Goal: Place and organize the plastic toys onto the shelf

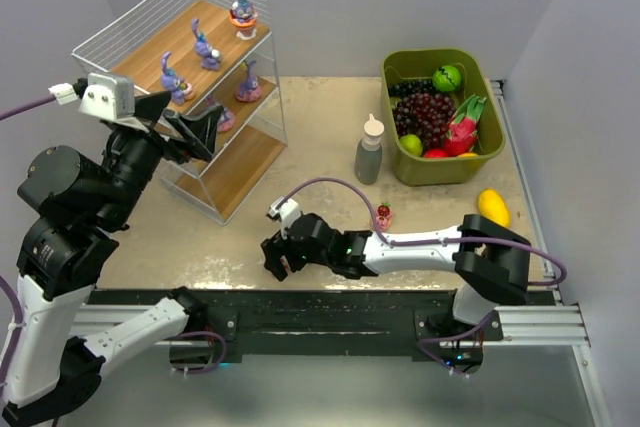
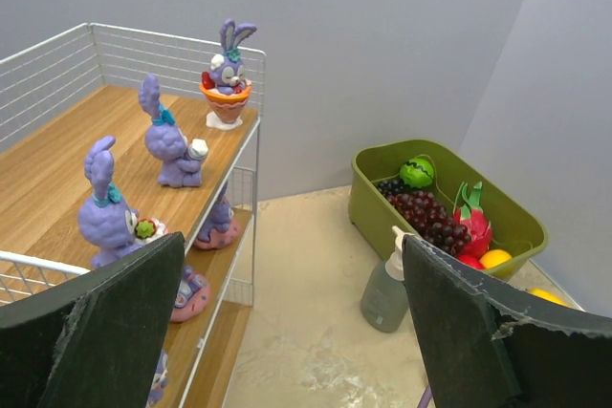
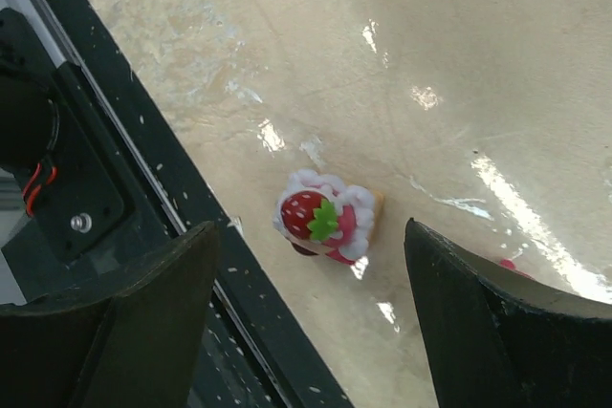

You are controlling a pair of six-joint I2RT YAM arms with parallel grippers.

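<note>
Our right gripper (image 1: 274, 256) hangs spread wide and empty. Directly below, between its fingers (image 3: 124, 322), a small red-and-white strawberry cake piece (image 3: 327, 218) lies untouched on the beige table (image 3: 459, 64). Our left gripper (image 1: 180, 122) is likewise fully released, holding nothing. Just ahead of it stands the white wire shelf with wooden boards (image 2: 48, 155), three purple plastic bunnies (image 2: 168, 145) standing on its top board.

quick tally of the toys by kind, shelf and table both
purple bunnies on the shelf: 5 (a possible sixth is mostly hidden)
strawberry-topped pieces on the table: 2
total: 7 clearly seen
</note>
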